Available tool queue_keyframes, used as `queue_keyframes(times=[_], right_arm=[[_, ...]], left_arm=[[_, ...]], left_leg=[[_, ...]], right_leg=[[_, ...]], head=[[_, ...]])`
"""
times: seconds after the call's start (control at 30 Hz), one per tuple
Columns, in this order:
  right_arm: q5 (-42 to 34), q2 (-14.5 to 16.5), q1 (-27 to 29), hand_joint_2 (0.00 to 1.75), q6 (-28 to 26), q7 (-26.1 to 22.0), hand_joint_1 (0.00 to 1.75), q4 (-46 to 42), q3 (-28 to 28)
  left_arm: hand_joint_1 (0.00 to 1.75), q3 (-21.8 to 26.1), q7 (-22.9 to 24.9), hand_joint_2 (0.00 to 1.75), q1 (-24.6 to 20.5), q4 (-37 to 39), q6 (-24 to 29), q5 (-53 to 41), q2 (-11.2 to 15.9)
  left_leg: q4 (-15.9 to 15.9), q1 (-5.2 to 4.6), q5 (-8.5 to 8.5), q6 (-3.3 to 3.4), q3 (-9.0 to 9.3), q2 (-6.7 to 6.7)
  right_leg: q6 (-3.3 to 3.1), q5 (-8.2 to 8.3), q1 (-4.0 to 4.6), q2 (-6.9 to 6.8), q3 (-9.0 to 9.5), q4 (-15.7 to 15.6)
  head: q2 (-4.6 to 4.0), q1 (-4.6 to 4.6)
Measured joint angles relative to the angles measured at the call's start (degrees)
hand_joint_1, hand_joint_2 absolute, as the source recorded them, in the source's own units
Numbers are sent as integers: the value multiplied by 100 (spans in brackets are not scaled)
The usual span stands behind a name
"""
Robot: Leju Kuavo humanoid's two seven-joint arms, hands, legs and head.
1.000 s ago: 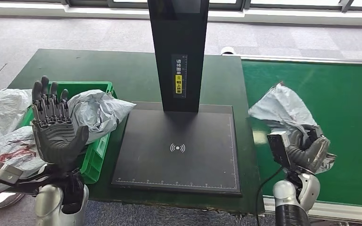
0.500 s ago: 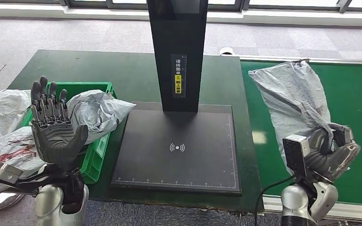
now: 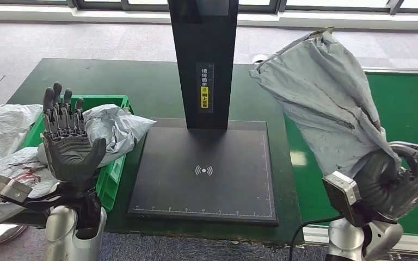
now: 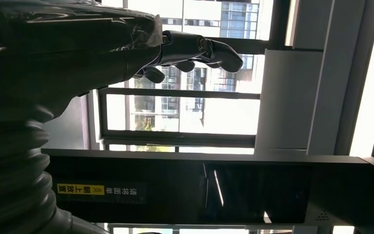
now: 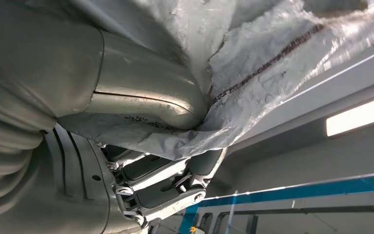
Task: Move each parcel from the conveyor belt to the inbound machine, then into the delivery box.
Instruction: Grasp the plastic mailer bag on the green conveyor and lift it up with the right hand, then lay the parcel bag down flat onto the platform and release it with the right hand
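At the far left, loose grey bags point(image 3: 2, 128) are seen beside the green delivery box point(image 3: 110, 179), in which 1 crumpled parcel point(image 3: 111, 128) already lies. The left hand point(image 3: 69, 142) is held upright over the box's near edge, palm facing the robot, fingers spread and nothing gripped; in the left wrist view its fingers point(image 4: 202, 48) are seen stretched out against the windows.

In the middle, the inbound machine point(image 3: 204, 174) is shown with its black plate bare under the tall post point(image 3: 204, 60).

At the right, the grey parcel point(image 3: 326, 103) is gripped by its lower end in the right hand point(image 3: 394, 182) and is raised above the green conveyor belt point(image 3: 408, 109), its free end standing high and leaning toward the post. In the right wrist view the thumb point(image 5: 146, 100) is seen pressed into the bag's film.

The step in hand is judged to be the carry to the plate. It would be done well if the grip is kept firm, the parcel is swung leftward clear of the post, and it is laid flat over the plate's centre mark before release.
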Motion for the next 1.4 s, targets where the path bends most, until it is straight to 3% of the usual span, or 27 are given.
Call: queue_keyframes(times=[0.47, 0.5, 0.57, 0.63, 0.7, 0.8, 0.97, 1.4], right_arm=[[-37, 2, 11, 175, 75, -5, 175, -148, 2], [-131, 0, 12, 175, 261, -14, 175, -150, 21], [-498, -17, 18, 175, 1190, 10, 175, -142, 237], [-812, -54, 29, 175, 2320, 144, 175, -89, 784], [-920, -98, 33, 175, 2801, 287, 175, 10, 1409], [-1003, -172, 29, 175, 2755, 375, 175, 113, 1987], [-1052, -291, 32, 175, 2699, 396, 175, 188, 2408], [-1059, -352, 32, 175, 2690, 396, 175, 228, 2561]], left_arm=[[0, -20, -3, 175, -45, 111, -3, 2, 2], [0, -22, -6, 175, -53, 117, -13, 9, 4], [0, -38, -16, 175, -104, 147, -60, 50, 22], [0, -74, -21, 175, -202, 208, -121, 103, 51], [0, -122, -19, 175, -301, 284, -163, 132, 72], [0, -167, -17, 175, -357, 367, -181, 162, 95], [0, -186, -18, 175, -408, 453, -183, 181, 132], [0, -204, -19, 175, -428, 494, -182, 181, 158]], left_leg=[[-1, -1, 0, 0, 1, 2], [-2, 0, 0, 0, 0, 1], [-3, 0, 0, 0, 0, 3], [-4, 0, 2, -3, 4, 14], [-4, 1, 6, -6, 6, 15], [-4, 4, 10, -10, 5, 0], [-4, 6, 9, -10, 4, 3], [-3, 5, 8, -9, 3, 3]], right_leg=[[2, 2, 0, 0, 2, 0], [2, 2, 0, -1, 3, 0], [1, 3, 0, 1, 4, 1], [-3, 5, 2, 10, 1, 1], [-6, 7, 5, 12, -1, 0], [-7, 7, 9, 0, 5, 1], [-7, 7, 7, 4, 4, 1], [-7, 7, 7, 3, 3, 0]], head=[[0, -1], [0, 0], [0, 0], [0, -1], [0, -2], [0, -2], [0, -1], [0, -1]])
